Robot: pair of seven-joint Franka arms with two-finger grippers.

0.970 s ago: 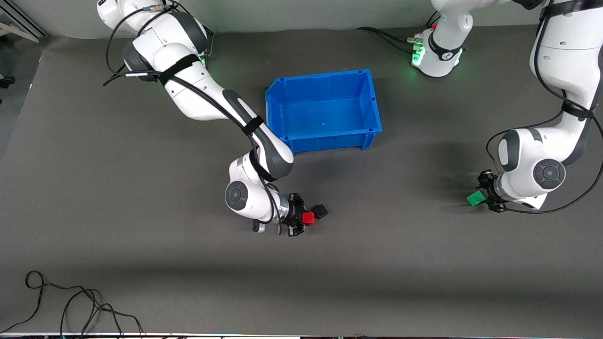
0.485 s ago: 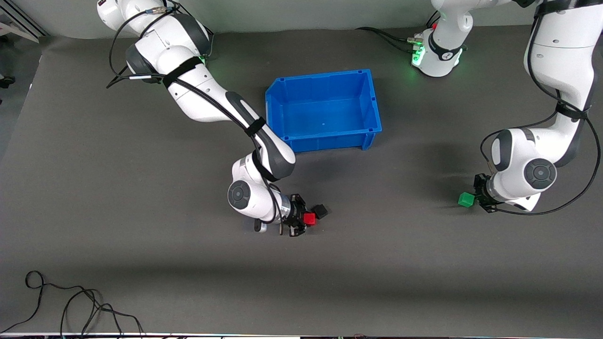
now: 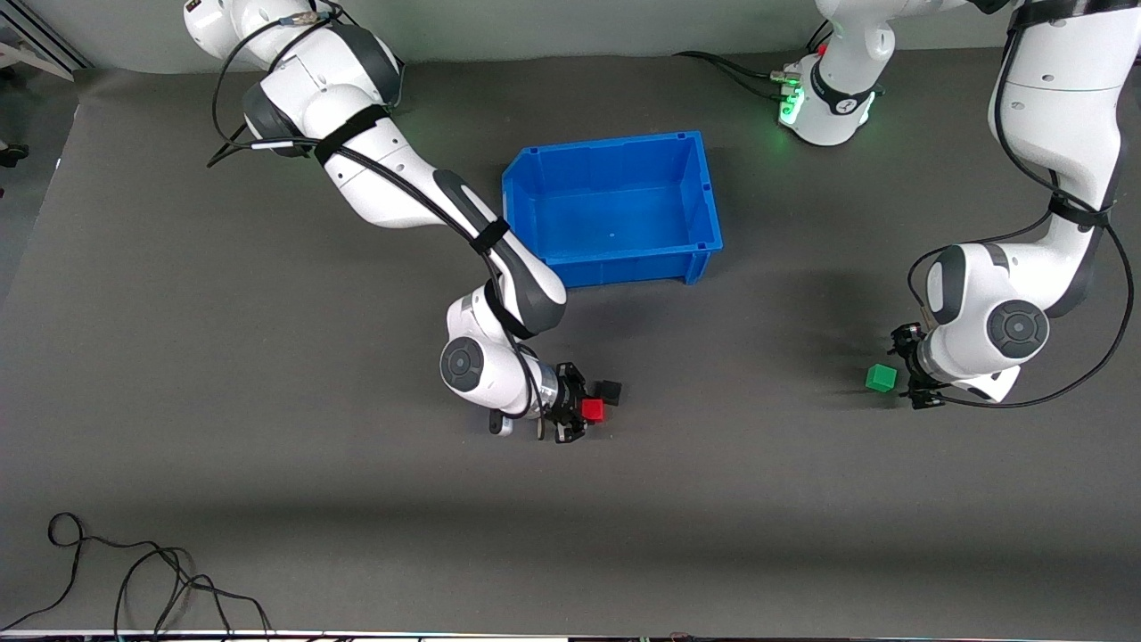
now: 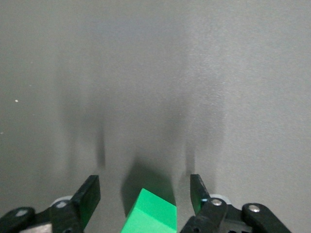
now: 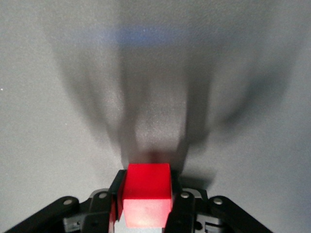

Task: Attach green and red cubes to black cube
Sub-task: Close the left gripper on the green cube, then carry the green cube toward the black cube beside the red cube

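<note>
My right gripper [image 3: 581,412] is shut on the red cube [image 3: 592,409], low over the table, nearer to the front camera than the blue bin. In the right wrist view the red cube [image 5: 146,187] sits tight between the fingers [image 5: 115,196]. The black cube [image 3: 610,391] lies on the table right beside the red cube, corner to corner; it is out of the right wrist view. My left gripper [image 3: 902,373] is open at the left arm's end of the table. The green cube [image 4: 150,213] rests on the table between its spread fingers [image 4: 90,196], with a gap on each side; it also shows in the front view [image 3: 881,377].
The empty blue bin [image 3: 695,192] stands mid-table toward the robots' bases. A loose black cable [image 3: 134,571] lies at the table's front edge, at the right arm's end. Bare grey mat stretches between the two cube groups.
My left gripper carried the green cube a little toward the right arm's end, then opened and let it go. My right gripper shifted slightly with the red cube beside the black cube.
</note>
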